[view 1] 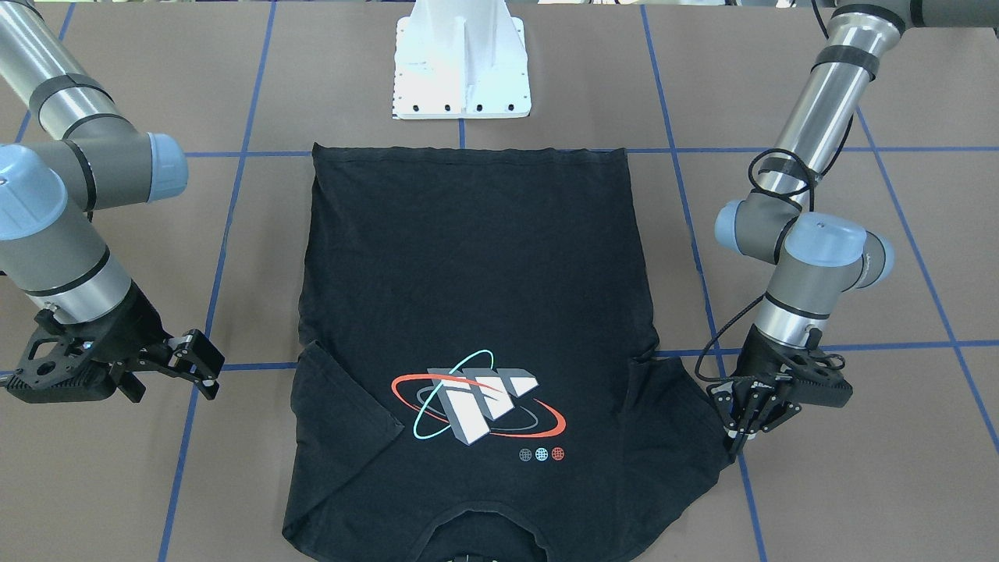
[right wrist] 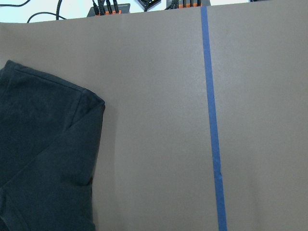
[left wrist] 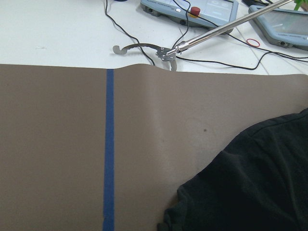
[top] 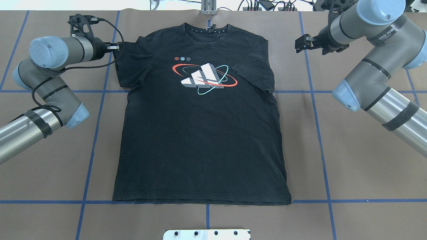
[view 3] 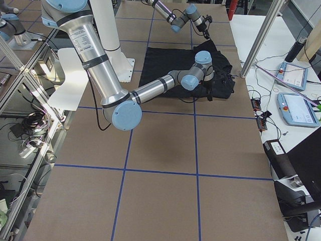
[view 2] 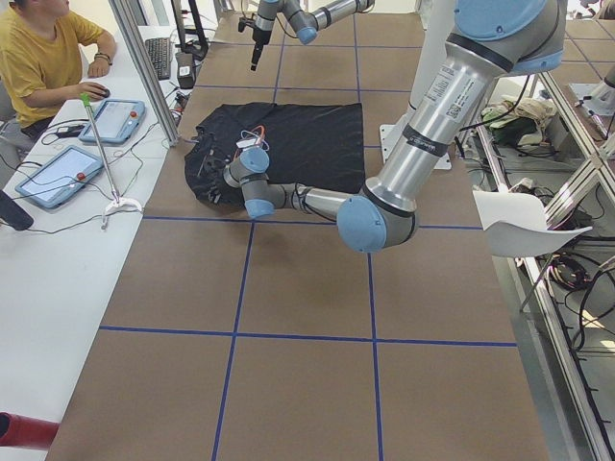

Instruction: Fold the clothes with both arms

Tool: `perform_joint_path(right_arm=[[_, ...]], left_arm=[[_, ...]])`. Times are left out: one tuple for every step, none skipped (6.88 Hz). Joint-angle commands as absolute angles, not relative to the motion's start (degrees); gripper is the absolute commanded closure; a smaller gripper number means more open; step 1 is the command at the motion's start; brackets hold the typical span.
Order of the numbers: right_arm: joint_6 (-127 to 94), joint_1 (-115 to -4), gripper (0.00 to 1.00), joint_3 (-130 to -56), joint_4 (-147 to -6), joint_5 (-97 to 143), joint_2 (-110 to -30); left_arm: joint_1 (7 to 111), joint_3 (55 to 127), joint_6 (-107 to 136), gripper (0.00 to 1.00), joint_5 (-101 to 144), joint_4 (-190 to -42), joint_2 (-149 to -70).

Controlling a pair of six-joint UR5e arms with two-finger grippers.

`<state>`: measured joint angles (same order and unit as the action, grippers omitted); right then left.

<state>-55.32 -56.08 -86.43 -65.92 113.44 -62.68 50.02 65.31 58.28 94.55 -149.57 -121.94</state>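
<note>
Your T-shirt (top: pixel 200 140) is one piece of soft black cloth. It lies flat and printed side up in the middle of the table (top: pixel 350 166), with its straight hem toward the robot and its ribbed collar (top: pixel 206 30) at the far edge. On the chest you see one graphic (top: pixel 204 76) of three slanted grey-white blocks crossed by a red ring and a teal ring. A row of three small round marks (top: pixel 182 59) sits beside it. The short left sleeve is spread out to the side, and the right one is folded in over the body.

The left gripper (view 1: pixel 735 445) points down at the outer edge of the left sleeve (top: pixel 130 66). Its two black fingers are drawn close together and pinch the hem there. The right gripper (top: pixel 300 43) hangs beside the right sleeve (top: pixel 255 63), apart from it, with its fingers parted and nothing in them.

Both arms are smooth silver-grey tubes with light blue caps. The table cover is matt brown, ruled into squares by blue tape lines (top: pixel 96 126). One white pedestal (view 1: pixel 460 70) stands at the hem side. At the white desk past the collar, a person in a yellow top (view 2: pixel 38 58) sits by two pendants (view 2: pixel 110 120).
</note>
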Motion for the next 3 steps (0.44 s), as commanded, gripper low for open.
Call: perform_joint_path(right_arm=[[-55.4, -56.1, 0.00, -86.6, -66.0, 113.4, -62.8], [-55.4, -56.1, 0.00, -86.6, -65.9, 113.4, -62.8], [-55.3, -56.1, 0.00, -86.6, -65.9, 113.4, -62.8]], left_arm=[[49.1, 74.3, 60.1, 1.00, 94.4, -135.2, -122.8], [45.6, 74.9, 66.0, 1.00, 93.9, -132.4, -124.2], [42.7, 74.5, 68.6, 1.00, 93.0, -130.7, -126.5]])
